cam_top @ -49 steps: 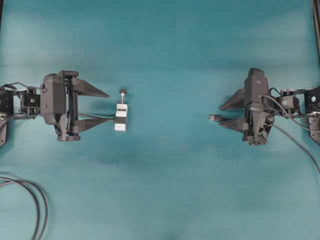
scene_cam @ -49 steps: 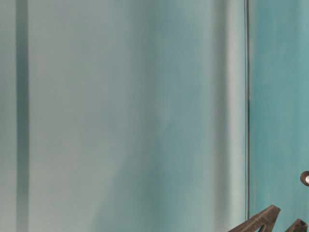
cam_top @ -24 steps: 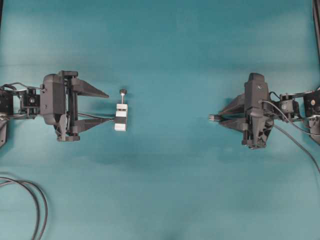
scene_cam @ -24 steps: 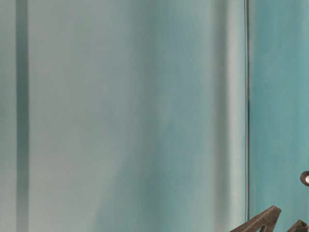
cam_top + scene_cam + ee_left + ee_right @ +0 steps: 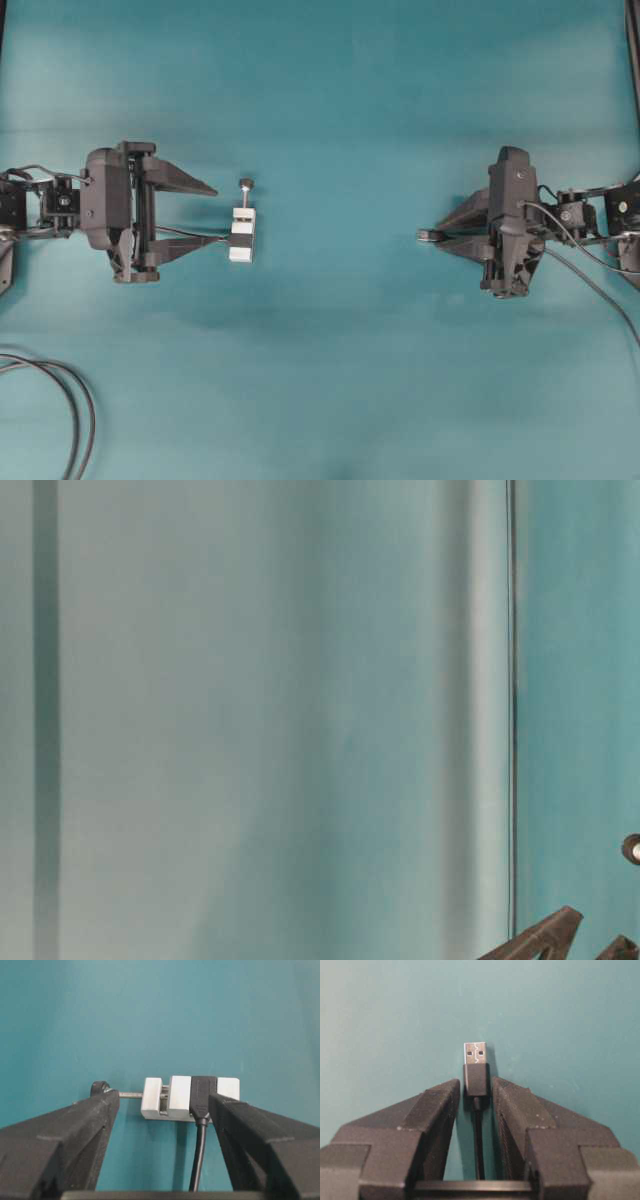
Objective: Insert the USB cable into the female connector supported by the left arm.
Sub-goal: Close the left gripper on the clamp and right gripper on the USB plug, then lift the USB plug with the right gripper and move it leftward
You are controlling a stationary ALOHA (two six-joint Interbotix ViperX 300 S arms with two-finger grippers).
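The USB cable lies on the teal table with its silver-tipped plug (image 5: 427, 236) (image 5: 475, 1065) pointing left. My right gripper (image 5: 443, 233) (image 5: 475, 1086) is shut on the plug's black body, the silver tip sticking out past the fingertips and the thin cable (image 5: 478, 1145) running back between the fingers. The female connector (image 5: 202, 1097) (image 5: 241, 238) sits clamped in a white block (image 5: 160, 1097) with a dark-knobbed screw (image 5: 245, 184) (image 5: 99, 1087). My left gripper (image 5: 218, 214) (image 5: 165, 1104) is open wide, one finger by the knob and the other against the connector's side.
Thick black cables (image 5: 75, 410) loop at the table's bottom left corner. A thin cable (image 5: 600, 292) trails from the right arm toward the right edge. The table-level view shows only two black fingertips (image 5: 545, 940) and the screw knob (image 5: 632, 849).
My right gripper's fingers have come together onto the USB plug, which was beside the lower finger before. The left gripper and the block have not moved.
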